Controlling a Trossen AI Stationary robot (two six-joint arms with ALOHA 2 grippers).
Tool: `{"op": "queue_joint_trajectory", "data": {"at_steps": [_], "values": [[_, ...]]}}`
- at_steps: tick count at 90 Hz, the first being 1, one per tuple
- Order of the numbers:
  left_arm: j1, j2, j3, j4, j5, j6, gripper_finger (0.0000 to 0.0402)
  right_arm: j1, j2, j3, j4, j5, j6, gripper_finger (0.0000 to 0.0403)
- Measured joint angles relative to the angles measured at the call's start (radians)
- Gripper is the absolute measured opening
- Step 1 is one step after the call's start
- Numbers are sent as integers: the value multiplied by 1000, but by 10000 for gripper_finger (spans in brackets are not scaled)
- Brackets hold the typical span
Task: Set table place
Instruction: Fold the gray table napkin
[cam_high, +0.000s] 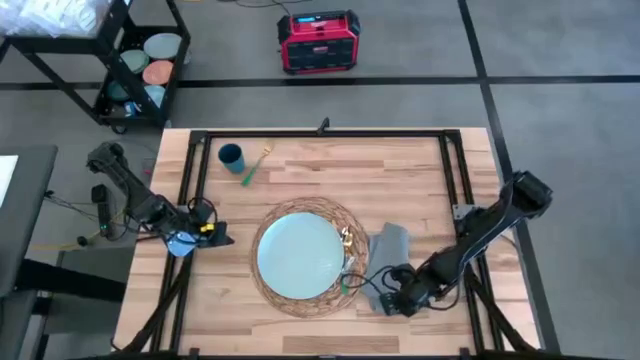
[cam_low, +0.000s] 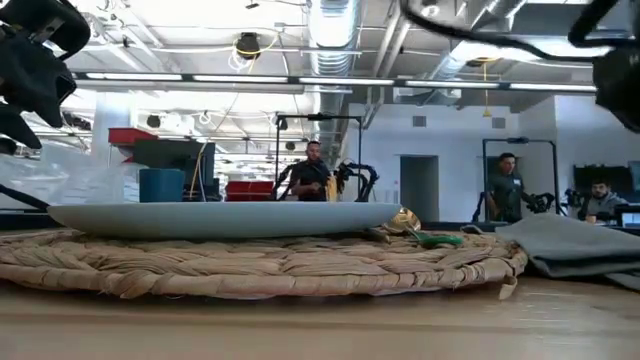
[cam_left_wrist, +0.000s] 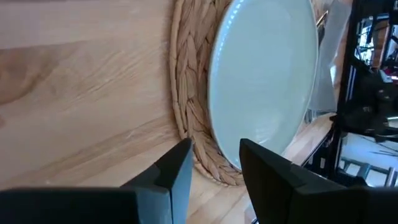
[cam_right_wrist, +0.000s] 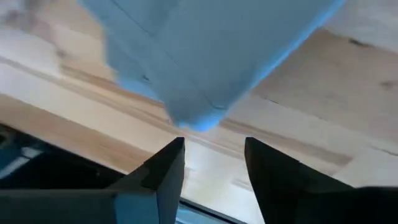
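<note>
A pale blue plate (cam_high: 300, 256) lies on a round woven mat (cam_high: 270, 290) at the table's middle. The grey napkin (cam_high: 391, 246) lies flat just right of the mat. A green-handled piece of cutlery (cam_high: 350, 278) rests on the mat's right edge, and another (cam_high: 249, 171) lies beside the dark blue cup (cam_high: 231, 155) at the far left. My left gripper (cam_high: 222, 238) stands open left of the mat, pointing at the plate (cam_left_wrist: 261, 81). My right gripper (cam_high: 379, 294) is open at the napkin's near corner (cam_right_wrist: 193, 115), which shows just beyond its fingertips.
A black metal frame (cam_high: 320, 133) edges the table. Beyond the table, a black cart (cam_high: 135, 60) with bowls stands at the far left and a red box (cam_high: 318, 42) sits on the floor. People (cam_low: 312, 172) show in the room behind. Bare wood lies between cup and mat.
</note>
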Motion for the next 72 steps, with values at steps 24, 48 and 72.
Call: {"op": "queue_joint_trajectory", "data": {"at_steps": [24, 48, 72], "values": [[0, 0, 0, 16, 0, -12, 119, 8, -1, 0, -14, 3, -25, 129], [0, 0, 0, 34, 0, -12, 119, 35, -3, 10, 26, 22, -27, 134], [0, 0, 0, 39, 0, -8, 119, -21, -3, 10, -16, 80, -152, 134]]}}
